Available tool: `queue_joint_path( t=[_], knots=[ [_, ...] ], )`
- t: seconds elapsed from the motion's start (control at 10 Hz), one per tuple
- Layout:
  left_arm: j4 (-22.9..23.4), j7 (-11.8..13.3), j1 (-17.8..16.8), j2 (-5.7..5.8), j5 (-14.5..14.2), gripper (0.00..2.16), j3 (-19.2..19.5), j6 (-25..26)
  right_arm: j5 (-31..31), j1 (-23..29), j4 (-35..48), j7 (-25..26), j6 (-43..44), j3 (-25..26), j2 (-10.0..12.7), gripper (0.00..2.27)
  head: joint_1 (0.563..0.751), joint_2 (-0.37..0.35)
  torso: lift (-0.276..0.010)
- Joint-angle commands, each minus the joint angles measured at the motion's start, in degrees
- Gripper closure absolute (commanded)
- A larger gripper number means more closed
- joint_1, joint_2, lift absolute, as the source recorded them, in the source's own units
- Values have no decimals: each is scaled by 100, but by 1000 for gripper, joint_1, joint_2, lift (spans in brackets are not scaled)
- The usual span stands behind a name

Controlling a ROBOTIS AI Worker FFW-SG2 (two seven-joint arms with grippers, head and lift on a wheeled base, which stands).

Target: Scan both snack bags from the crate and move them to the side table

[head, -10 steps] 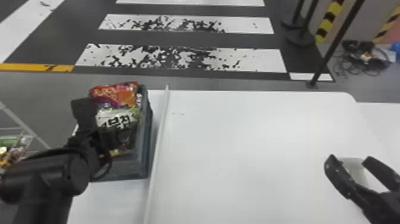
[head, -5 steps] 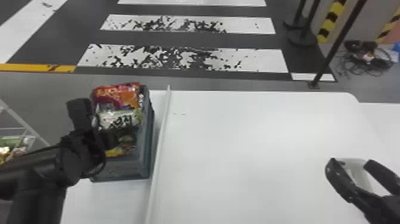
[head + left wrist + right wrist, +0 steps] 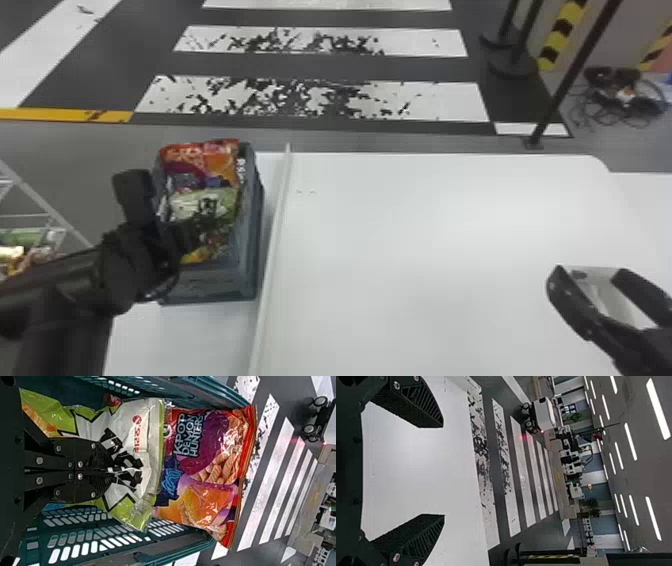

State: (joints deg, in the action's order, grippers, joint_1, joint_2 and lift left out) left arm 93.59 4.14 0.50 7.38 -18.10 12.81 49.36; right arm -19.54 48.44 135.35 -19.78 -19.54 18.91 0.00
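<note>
L gripper (image 3: 192,232) pinches the green-white snack bag (image 3: 136,429) in the crate (image 3: 217,287), red snack bag (image 3: 214,447) next to it; R gripper (image 3: 590,272) spread wide over white tbl (image 3: 425,225).

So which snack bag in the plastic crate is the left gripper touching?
The white-and-green plastic bag: the left gripper is closed on its front, while the red-and-purple bag lies beyond, untouched.
</note>
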Motion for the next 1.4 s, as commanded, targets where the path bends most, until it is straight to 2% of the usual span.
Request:
queue_joint_path(
  t=[0.0,0.2,0.5,0.7,1.0,1.2,1.3],
  knots=[
    [80,-1,73,0,0,1737,28,-71,-14,-1,0,0,-29,-1,5,124,695,44,-29],
    [396,-80,275,-35,-18,1737,46,-124,-23,-1,0,0,-29,-19,5,124,695,50,-29],
    [792,-176,451,-17,-18,1737,28,-106,-76,17,26,0,-47,-27,5,124,695,55,-29],
    [1284,-238,697,-26,0,1737,55,-106,-76,43,52,0,-29,-45,5,124,695,59,-29],
    [2242,-493,1093,-9,52,1737,11,-36,-120,52,70,26,112,-63,5,124,695,67,-29],
    [2567,-686,1233,-9,202,1740,-68,52,-120,70,70,26,252,-89,5,124,695,66,-29],
    [2717,-730,1295,0,184,1737,-59,52,-120,78,70,26,252,-98,5,124,695,69,-29]
  ],
)
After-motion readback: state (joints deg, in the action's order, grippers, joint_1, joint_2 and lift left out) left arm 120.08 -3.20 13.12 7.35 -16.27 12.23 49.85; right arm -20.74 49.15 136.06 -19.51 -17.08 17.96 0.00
